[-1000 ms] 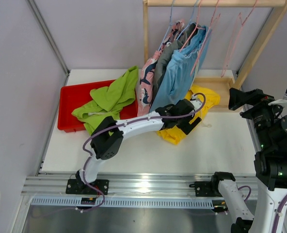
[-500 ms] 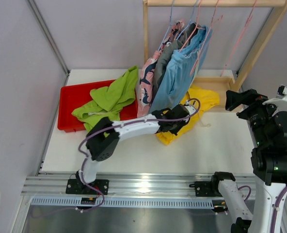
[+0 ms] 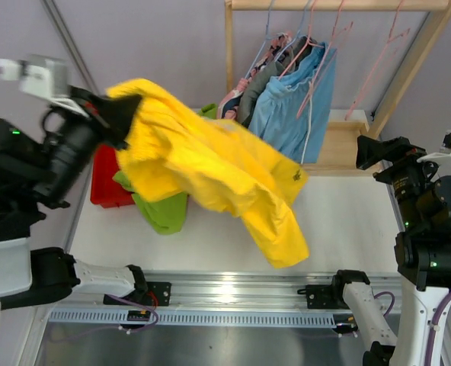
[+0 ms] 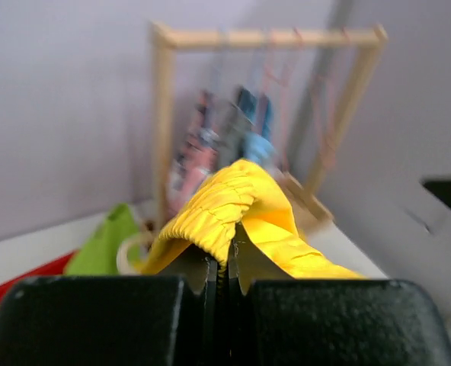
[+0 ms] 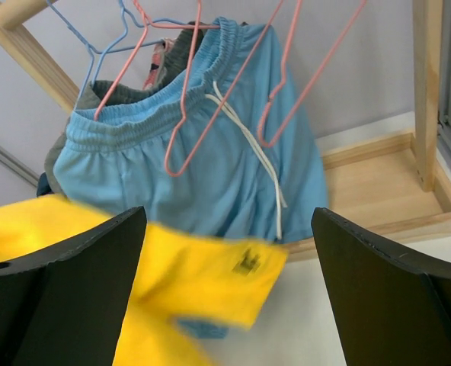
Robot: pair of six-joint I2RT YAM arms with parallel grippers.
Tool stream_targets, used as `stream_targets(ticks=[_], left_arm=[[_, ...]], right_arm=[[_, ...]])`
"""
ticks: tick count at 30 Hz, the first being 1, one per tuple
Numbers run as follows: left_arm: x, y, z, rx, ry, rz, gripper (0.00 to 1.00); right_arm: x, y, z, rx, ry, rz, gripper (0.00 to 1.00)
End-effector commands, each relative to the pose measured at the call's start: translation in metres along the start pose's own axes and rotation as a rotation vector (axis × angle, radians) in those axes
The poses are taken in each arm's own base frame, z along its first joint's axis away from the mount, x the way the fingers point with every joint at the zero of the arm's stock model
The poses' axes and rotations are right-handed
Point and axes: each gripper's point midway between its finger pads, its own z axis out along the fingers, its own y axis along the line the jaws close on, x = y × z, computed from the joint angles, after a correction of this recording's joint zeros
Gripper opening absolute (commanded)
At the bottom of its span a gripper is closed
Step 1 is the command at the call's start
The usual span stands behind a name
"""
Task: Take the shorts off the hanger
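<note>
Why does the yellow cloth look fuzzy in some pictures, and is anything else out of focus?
Top external: the yellow shorts look slightly smeared. Left wrist: their waistband is sharp, the wooden rack behind is soft. Right wrist: yellow smeared, light blue shorts crisp.

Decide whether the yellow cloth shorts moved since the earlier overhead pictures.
Yes. The yellow shorts rose off the white table, leftward from the wooden rack, held by the left gripper.
</note>
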Motion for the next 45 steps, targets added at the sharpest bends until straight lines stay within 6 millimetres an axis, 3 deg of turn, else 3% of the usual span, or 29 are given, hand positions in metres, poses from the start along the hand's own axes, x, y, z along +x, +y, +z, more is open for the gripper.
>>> stream_targets(ticks=[1,5,6,8,9,10,14,15,16,22,25,26,27,28,30,31,33,35,36,37,39,40,41,42,43,44,45], left_arm=[[0.007,0.062,0.009,-0.3,0.061,0.21,0.0],[-0.02,0.102,0.02,-0.439,-0.015,0.257,0.0],[-0.018,0.105,0.03,-0.456,-0.008,0.27,0.0],[-0.028,0.123,0.032,-0.514,-0.038,0.249,0.0],[-0.022,0.126,0.046,-0.514,-0.017,0.253,0.0],[-0.028,0.137,0.046,-0.551,-0.036,0.237,0.0],[-0.028,0.153,0.075,-0.577,-0.051,0.254,0.0],[-0.037,0.154,0.078,-0.575,-0.081,0.248,0.0],[-0.03,0.162,0.09,-0.597,-0.063,0.256,0.0],[-0.036,0.197,0.108,-0.635,-0.114,0.224,0.0],[-0.003,0.239,0.131,-0.676,-0.037,0.191,0.0],[0.022,0.252,0.149,-0.67,0.023,0.183,0.0],[0.034,0.269,0.152,-0.698,0.056,0.183,0.0],[0.072,0.282,0.164,-0.709,0.133,0.146,0.0],[0.103,0.295,0.172,-0.732,0.191,0.136,0.0],[0.133,0.301,0.176,-0.733,0.251,0.126,0.01],[0.18,0.302,0.186,-0.662,0.326,0.085,0.46],[0.204,0.302,0.188,-0.637,0.378,0.056,0.99],[0.212,0.301,0.189,-0.633,0.404,0.044,0.99],[0.22,0.301,0.19,-0.631,0.427,0.024,0.99],[0.236,0.293,0.184,-0.62,0.468,-0.008,0.99],[0.213,0.282,0.175,-0.606,0.413,-0.002,0.99],[0.221,0.276,0.167,-0.602,0.421,0.0,0.99],[0.21,0.264,0.166,-0.579,0.374,0.009,0.99],[0.217,0.261,0.156,-0.583,0.381,0.007,0.99],[0.21,0.249,0.138,-0.565,0.356,0.0,0.99],[0.205,0.24,0.132,-0.543,0.334,-0.013,1.0]], right_arm=[[-0.009,0.012,0.007,-0.054,-0.03,0.037,0.98],[-0.013,0.015,0.006,-0.065,-0.037,0.035,0.97],[-0.015,0.016,0.006,-0.065,-0.04,0.031,0.97],[-0.017,0.016,0.006,-0.064,-0.041,0.021,0.97],[-0.017,0.017,0.007,-0.064,-0.036,0.018,0.97],[-0.019,0.017,0.007,-0.066,-0.037,0.013,0.97],[-0.023,0.021,0.01,-0.08,-0.034,0.0,0.97],[-0.023,0.022,0.011,-0.082,-0.033,-0.005,0.97],[-0.024,0.021,0.013,-0.081,-0.029,-0.007,0.97],[-0.026,0.02,0.019,-0.075,-0.026,-0.031,0.98],[-0.022,0.019,0.026,-0.076,-0.015,-0.022,0.97],[-0.021,0.019,0.028,-0.079,-0.012,-0.021,0.97],[-0.02,0.019,0.031,-0.079,-0.012,-0.018,0.97],[-0.018,0.018,0.032,-0.078,-0.009,-0.011,0.97],[-0.017,0.018,0.037,-0.083,-0.008,-0.004,0.97],[-0.015,0.019,0.04,-0.091,-0.003,-0.001,0.97],[-0.013,0.041,0.048,-0.22,0.022,-0.011,1.0],[-0.019,0.065,0.053,-0.347,0.027,-0.01,1.0],[-0.019,0.075,0.056,-0.403,0.049,-0.005,1.0],[-0.013,0.075,0.074,-0.401,0.085,0.015,0.99],[-0.036,0.09,0.082,-0.428,0.048,0.011,0.99],[-0.04,0.093,0.09,-0.432,0.04,0.01,0.99],[-0.047,0.095,0.107,-0.429,0.027,0.016,0.99],[-0.051,0.097,0.117,-0.43,0.019,0.025,0.99],[-0.052,0.098,0.126,-0.434,0.02,0.039,1.0],[-0.042,0.095,0.151,-0.429,0.053,0.063,0.99],[-0.049,0.111,0.153,-0.472,0.046,0.075,0.99]])
